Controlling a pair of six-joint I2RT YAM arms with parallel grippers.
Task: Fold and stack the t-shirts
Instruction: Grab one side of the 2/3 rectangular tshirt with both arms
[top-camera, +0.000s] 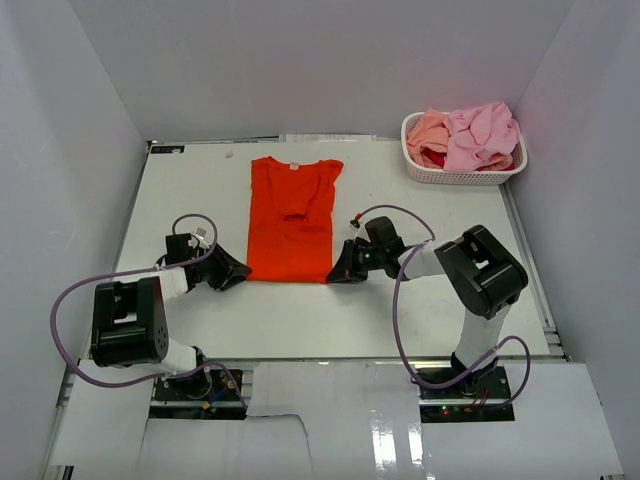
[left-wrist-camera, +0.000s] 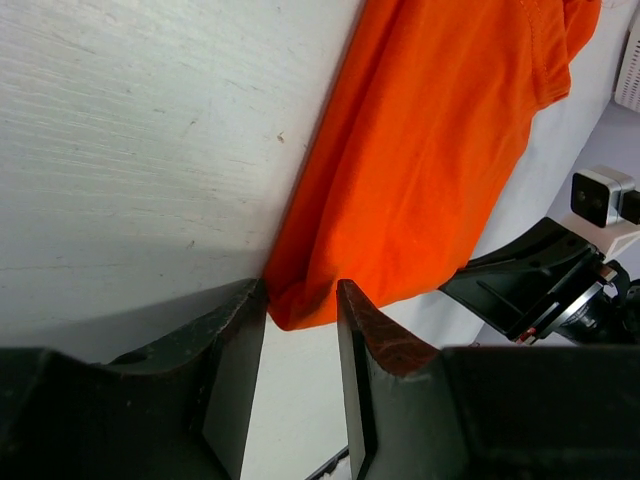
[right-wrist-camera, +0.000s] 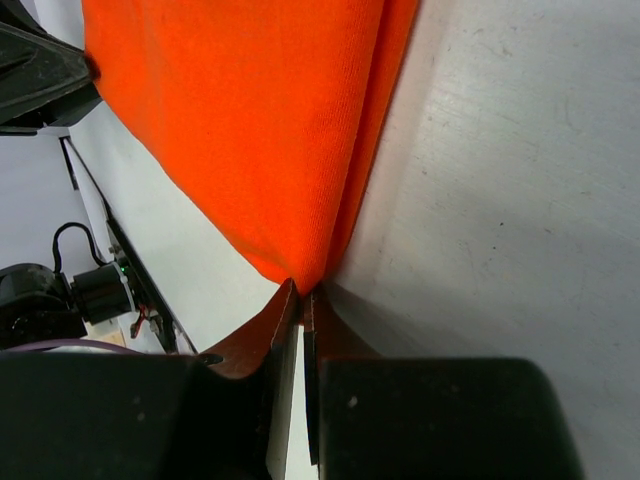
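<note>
A bright orange-red t-shirt (top-camera: 292, 220) lies flat in the middle of the table, collar at the far end, both sides folded inward. My left gripper (top-camera: 238, 271) is low at its near left corner. In the left wrist view the left gripper (left-wrist-camera: 302, 295) has its jaws apart, and the shirt (left-wrist-camera: 430, 150) pokes its corner between the tips without being pinched. My right gripper (top-camera: 337, 272) is at the near right corner. In the right wrist view the right gripper (right-wrist-camera: 303, 292) is shut on the tip of the orange cloth (right-wrist-camera: 250, 120).
A white perforated basket (top-camera: 465, 175) stands at the far right corner of the table. It holds a light pink shirt (top-camera: 482, 135), a salmon one (top-camera: 428, 130) and some dark red cloth (top-camera: 435, 158). White walls enclose the table on three sides.
</note>
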